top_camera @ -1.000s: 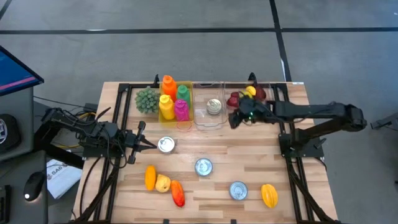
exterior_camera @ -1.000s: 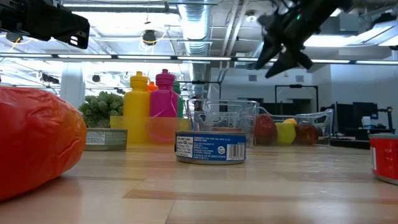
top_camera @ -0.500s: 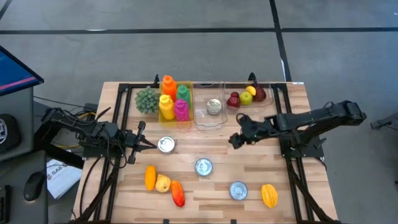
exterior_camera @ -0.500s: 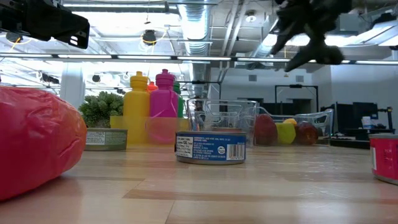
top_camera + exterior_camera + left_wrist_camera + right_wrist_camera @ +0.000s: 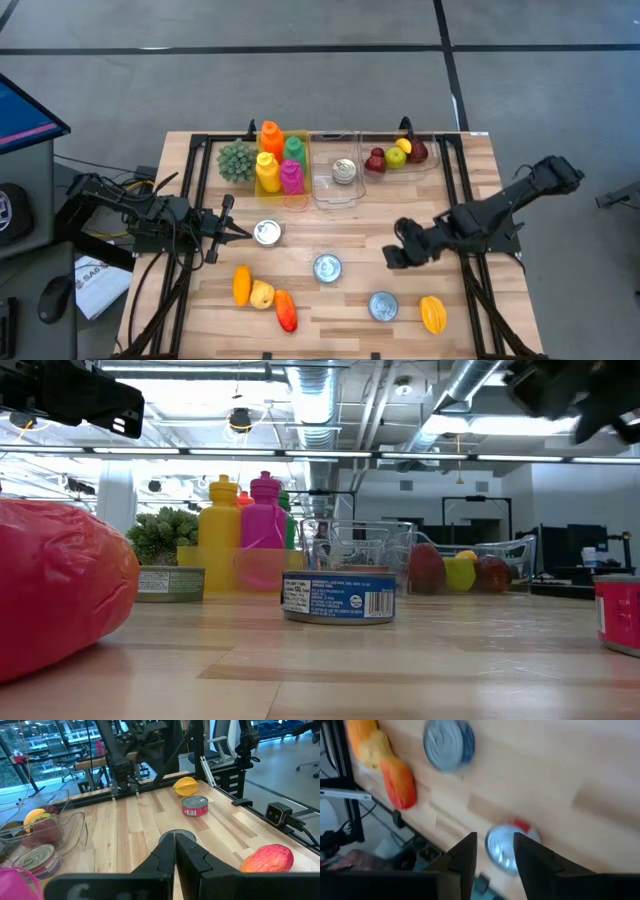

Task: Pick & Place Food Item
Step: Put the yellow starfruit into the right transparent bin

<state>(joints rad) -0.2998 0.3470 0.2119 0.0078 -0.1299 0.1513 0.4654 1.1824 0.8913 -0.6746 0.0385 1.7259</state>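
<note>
My right gripper [image 5: 392, 257] hangs open over the table's right middle, tilted down, with nothing between its fingers [image 5: 492, 865]. Beneath and beyond it lie a red-labelled can [image 5: 383, 306] and a yellow fruit [image 5: 433, 313] near the front edge. An orange fruit [image 5: 241, 285], a yellow one [image 5: 262, 294] and a red one [image 5: 286, 311] lie at the near left. Red and yellow fruit sit in a clear bin [image 5: 398, 156] at the far right. My left gripper [image 5: 226, 232] waits shut at the left, beside a can [image 5: 267, 233].
A blue-labelled can [image 5: 327, 267] stands mid-table. At the far edge are a yellow bin of coloured bottles [image 5: 280, 165], a clear bin holding a can [image 5: 343, 172] and a green plant [image 5: 237, 160]. Black frame rails [image 5: 462, 200] run along both sides.
My right gripper has swung from above the far fruit bin toward the table's near edge, staying at about the same height, and has rolled about its wrist on the way. The left arm has kept still, and nothing on the table has moved.
</note>
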